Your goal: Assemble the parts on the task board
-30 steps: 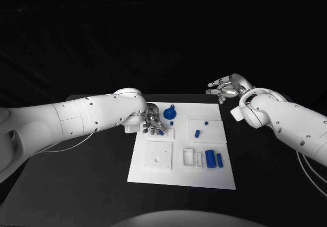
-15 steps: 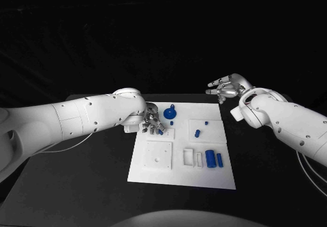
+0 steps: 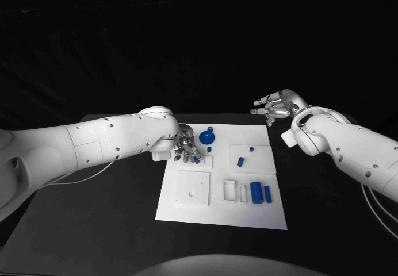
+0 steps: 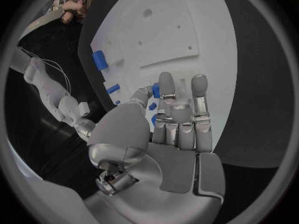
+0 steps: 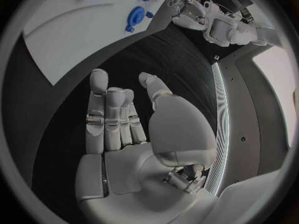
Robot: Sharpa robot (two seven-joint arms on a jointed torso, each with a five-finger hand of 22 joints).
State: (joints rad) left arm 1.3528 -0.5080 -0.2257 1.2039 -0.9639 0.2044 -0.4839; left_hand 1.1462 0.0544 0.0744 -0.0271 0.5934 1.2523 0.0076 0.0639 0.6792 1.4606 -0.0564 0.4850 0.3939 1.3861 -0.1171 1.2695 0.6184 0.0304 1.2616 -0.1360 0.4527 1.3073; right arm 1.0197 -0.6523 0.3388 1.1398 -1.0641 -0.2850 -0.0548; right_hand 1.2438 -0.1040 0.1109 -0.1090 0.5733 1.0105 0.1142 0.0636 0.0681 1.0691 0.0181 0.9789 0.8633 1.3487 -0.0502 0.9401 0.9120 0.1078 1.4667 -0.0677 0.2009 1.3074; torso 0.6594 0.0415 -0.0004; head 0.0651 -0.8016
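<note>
The white task board lies in the middle of the black table. My left hand hovers over its far left corner, and a small blue part sits pinched between its thumb and fingers. Just right of that hand a round blue part rests on the board. Small blue pegs stand in the square plate further right, and two blue cylinders lie near the right edge. My right hand is raised beyond the board's far right corner, holding nothing, fingers loosely apart.
A raised white square plate with holes lies on the board's left half, with slotted recesses beside it. Bare black table surrounds the board on both sides and in front.
</note>
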